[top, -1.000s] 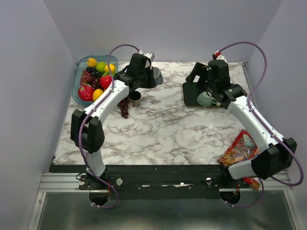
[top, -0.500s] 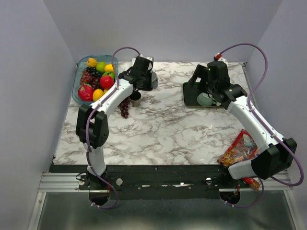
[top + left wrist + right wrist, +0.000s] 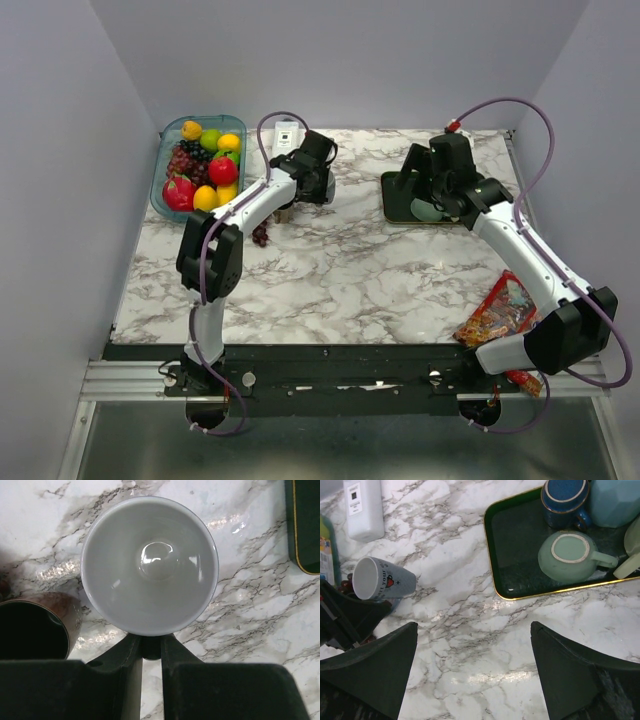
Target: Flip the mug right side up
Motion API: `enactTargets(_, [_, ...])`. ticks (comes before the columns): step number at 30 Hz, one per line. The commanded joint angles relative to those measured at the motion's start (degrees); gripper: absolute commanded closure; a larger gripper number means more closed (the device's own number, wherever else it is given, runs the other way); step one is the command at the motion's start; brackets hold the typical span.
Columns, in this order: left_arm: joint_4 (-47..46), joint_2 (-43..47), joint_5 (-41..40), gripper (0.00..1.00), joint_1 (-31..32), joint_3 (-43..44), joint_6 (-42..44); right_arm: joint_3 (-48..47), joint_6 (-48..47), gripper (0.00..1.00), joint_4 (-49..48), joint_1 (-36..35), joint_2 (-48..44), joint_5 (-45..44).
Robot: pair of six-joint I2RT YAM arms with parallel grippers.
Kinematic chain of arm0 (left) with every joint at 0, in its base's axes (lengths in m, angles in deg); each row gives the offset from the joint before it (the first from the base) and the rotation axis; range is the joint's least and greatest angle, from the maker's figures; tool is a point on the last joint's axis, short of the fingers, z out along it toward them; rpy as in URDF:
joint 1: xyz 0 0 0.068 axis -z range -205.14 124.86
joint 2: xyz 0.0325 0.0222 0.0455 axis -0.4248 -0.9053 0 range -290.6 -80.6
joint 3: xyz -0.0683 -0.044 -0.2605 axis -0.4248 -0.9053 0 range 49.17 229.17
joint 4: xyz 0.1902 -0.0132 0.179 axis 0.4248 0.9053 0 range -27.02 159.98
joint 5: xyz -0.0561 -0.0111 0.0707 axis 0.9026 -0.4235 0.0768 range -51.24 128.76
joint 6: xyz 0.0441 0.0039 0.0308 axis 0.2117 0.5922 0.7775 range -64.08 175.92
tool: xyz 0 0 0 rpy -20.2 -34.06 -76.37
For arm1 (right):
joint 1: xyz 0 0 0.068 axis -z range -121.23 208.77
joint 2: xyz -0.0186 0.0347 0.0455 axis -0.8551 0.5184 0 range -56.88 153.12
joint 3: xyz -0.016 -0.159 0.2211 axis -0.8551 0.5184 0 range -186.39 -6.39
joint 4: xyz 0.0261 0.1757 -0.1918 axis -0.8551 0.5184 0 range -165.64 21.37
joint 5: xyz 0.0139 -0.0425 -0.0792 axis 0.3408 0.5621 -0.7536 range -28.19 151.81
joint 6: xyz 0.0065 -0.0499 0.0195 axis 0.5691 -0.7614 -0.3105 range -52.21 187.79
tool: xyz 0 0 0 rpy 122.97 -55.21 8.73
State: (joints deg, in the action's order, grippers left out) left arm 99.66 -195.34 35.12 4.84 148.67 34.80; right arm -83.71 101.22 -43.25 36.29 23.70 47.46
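Found the white tapered ceramic mug with a red heart print [image 3: 149, 565] pinched in the left gripper [image 3: 150, 650], fingers drawn narrow on a small bit at the mug's near edge. Handle or rim, could not tell. Found it over the back middle of the marble table [image 3: 350, 270], mouth toward the left wrist camera, tilted and side-on from the right wrist view. Not upright yet. Could not tell whether it touched the table. Found the right gripper [image 3: 474, 630] spread wide, holding nothing, over the left part of the tray.

Risks, as judged:
- Thin off-centre pinch: could have swung or slipped in the jaws through the rest of the rotation.
- Brown metal cup [image 3: 37, 625] just beside the mug: could have been clipped and toppled on the way down.
- Release while tilted: could have rolled toward the white plastic bottle [image 3: 364, 510] nearby.

Counted:
- 1 held mug, 1 brown metal cup, 1 bottle.
- 1 dark green gold-rimmed tray [image 3: 520, 565] carrying 1 dark blue mug [image 3: 564, 499] and 1 mint green mug [image 3: 568, 555], both base-up, plus 1 pale blue faceted cup [image 3: 615, 502]. Also saw pale green pieces cut off at the frame edge, number unclear.
- 1 clear tub of fruit [image 3: 158, 170], 1 loose bunch of dark grapes [image 3: 260, 232], 1 red snack packet [image 3: 500, 310].
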Motion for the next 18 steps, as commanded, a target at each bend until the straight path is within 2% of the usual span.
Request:
enactTargets(1, [2.3, -0.8, -4.6, 1.00, 0.7, 1.6, -2.9, 1.6, 1.1, 0.00, 3.7, 0.6, -0.9, -1.6])
enactTargets(11, [-7.6, -0.4, -8.0, 1.00, 1.9, -7.5, 0.8, 5.7, -1.6, 0.00, 4.3, 3.1, -1.8, -2.1])
enactTargets(16, [-10.0, -0.7, -8.3, 1.00, 2.0, -10.2, 1.0, 8.1, -2.5, 0.00, 4.3, 6.2, -1.7, 0.5])
enactTargets(17, [-10.5, -0.5, -8.8, 0.98, 2.1, -10.6, 1.1, 8.3, -2.6, 0.00, 4.3, 6.6, -1.7, 0.7])
enactTargets(18, [-10.7, -0.3, -9.2, 0.89, 2.4, -11.3, 1.3, 8.4, -2.7, 0.00, 4.3, 7.0, -1.6, 0.8])
